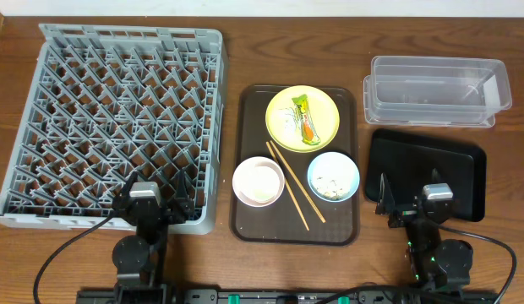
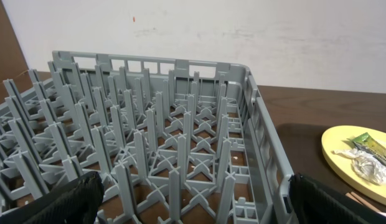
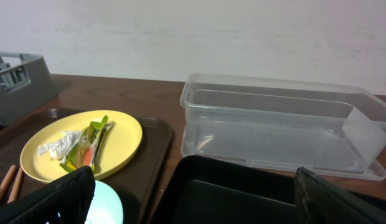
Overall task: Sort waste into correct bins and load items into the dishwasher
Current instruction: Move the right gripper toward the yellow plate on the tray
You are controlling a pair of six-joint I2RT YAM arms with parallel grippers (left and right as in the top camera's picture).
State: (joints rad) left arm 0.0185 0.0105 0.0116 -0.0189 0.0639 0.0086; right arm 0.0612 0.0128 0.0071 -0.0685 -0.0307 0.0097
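The grey dish rack (image 1: pixel 110 118) fills the left of the table. A brown serving tray (image 1: pixel 245 221) holds a yellow plate (image 1: pixel 325 112) with a crumpled white tissue (image 1: pixel 285 119) and a green-yellow wrapper (image 1: pixel 303 119), a white bowl (image 1: pixel 259 181), a light-blue bowl (image 1: pixel 333 176) with crumbs (image 1: pixel 333 182), and two chopsticks (image 1: pixel 293 184). The clear tub (image 1: pixel 438 89) and the black tray (image 1: pixel 427 167) are at the right. My left gripper (image 1: pixel 152 201) is open over the rack's near edge (image 2: pixel 193 186). My right gripper (image 1: pixel 412 203) is open over the black tray's near edge (image 3: pixel 243 199). No white cup shows.
The plate (image 3: pixel 124 140), tissue (image 3: pixel 56 146) and wrapper (image 3: pixel 87 149) show at left in the right wrist view, the clear tub (image 3: pixel 274 124) at right. The plate edge (image 2: pixel 333 152) shows at right in the left wrist view. A white wall stands behind the table.
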